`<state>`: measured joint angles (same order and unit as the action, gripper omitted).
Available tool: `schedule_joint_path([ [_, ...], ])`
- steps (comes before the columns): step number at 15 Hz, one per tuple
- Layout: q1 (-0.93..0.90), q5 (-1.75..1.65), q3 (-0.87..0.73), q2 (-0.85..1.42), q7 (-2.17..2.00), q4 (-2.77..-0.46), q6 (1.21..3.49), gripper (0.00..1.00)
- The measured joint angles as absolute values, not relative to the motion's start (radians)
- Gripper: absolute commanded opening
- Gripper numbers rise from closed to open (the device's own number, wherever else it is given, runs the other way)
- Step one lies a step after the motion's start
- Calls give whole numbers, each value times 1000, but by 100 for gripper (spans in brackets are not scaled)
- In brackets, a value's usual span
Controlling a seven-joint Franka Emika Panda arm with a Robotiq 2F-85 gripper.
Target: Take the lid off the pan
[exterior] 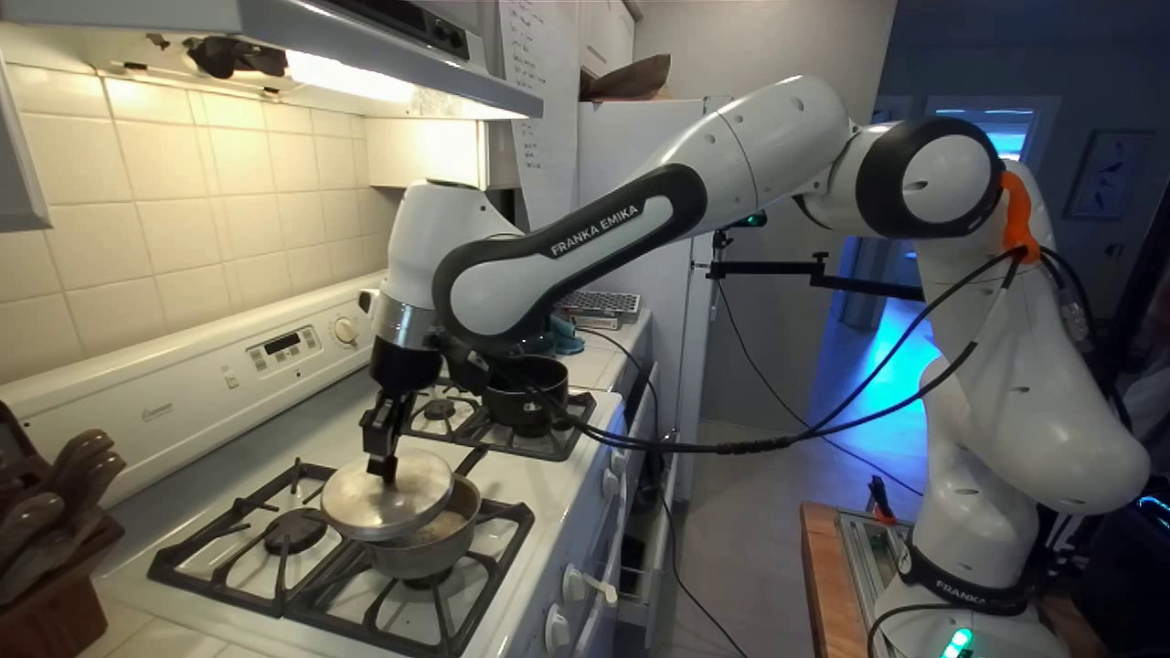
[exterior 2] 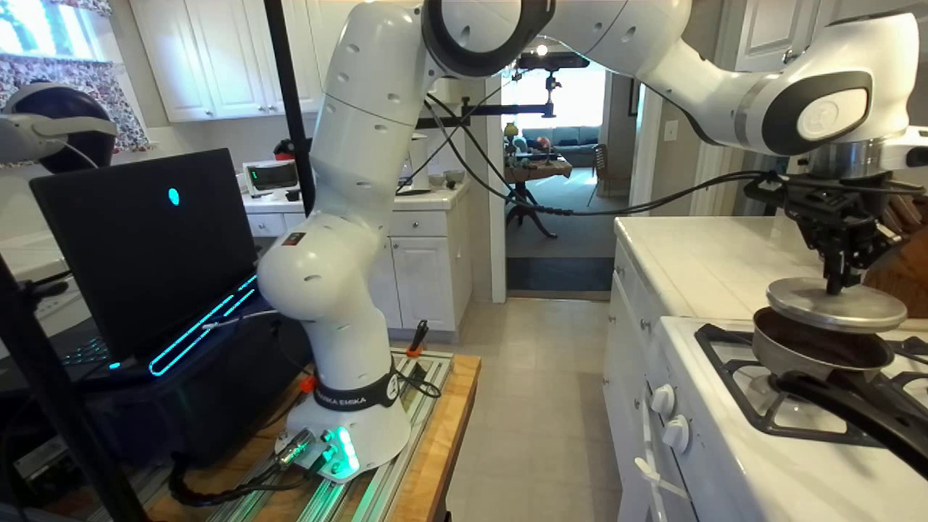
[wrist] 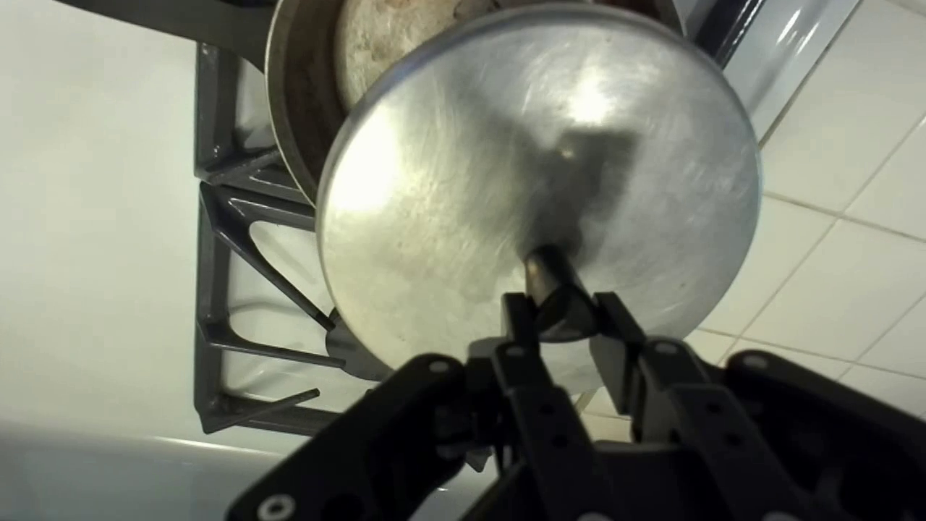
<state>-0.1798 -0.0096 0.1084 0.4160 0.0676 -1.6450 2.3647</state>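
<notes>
The lid is a round silver dome with a dark knob. My gripper is shut on the knob, one finger on each side. In an exterior view the lid hangs a little above the pan, roughly level. In the wrist view the lid is shifted off the pan, and part of the pan's brownish inside shows. The pan sits on the stove grate, also partly uncovered in that exterior view. The gripper also shows in both exterior views.
Black burner grates cover the white stove top. A taller dark pot stands on the rear burner area. A wooden knife block stands nearby. The pan's black handle sticks out. The stove's back panel and the range hood are close to the arm.
</notes>
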Motion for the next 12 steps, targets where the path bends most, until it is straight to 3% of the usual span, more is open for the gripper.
schedule_joint_path([
  [12,-270,-34,148,461,67,-1560,2325,6],
])
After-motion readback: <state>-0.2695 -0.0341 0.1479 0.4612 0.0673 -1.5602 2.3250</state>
